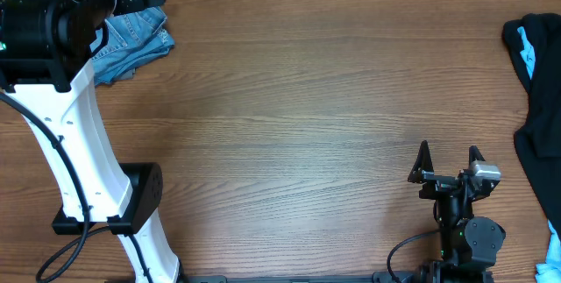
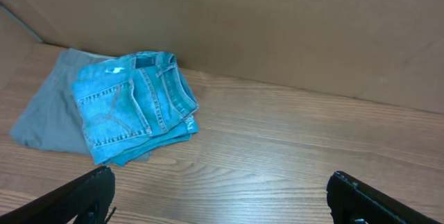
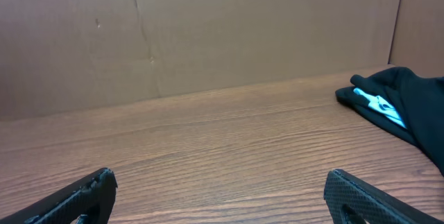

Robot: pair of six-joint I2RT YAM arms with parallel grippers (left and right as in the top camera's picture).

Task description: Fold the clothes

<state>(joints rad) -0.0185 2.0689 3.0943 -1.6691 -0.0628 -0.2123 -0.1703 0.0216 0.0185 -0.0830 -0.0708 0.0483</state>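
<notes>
The clothes, light blue denim jeans [image 2: 135, 106], lie folded in a compact stack at the table's far left corner, also seen from above [image 1: 133, 42]. In the left wrist view my left gripper [image 2: 220, 174] hangs open, high above the table, with only bare wood between its fingers. From above, the left arm's wrist covers part of the stack. My right gripper [image 1: 450, 156] hovers open near the front right of the table, far from the jeans, and holds nothing [image 3: 219, 175].
Grey trousers [image 2: 48, 109] lie under and to the left of the jeans. A black garment with bright blue trim [image 1: 539, 99] is piled at the right edge [image 3: 399, 102]. A brown cardboard wall [image 3: 243, 30] backs the table. The white left arm [image 1: 83, 143] spans the left side.
</notes>
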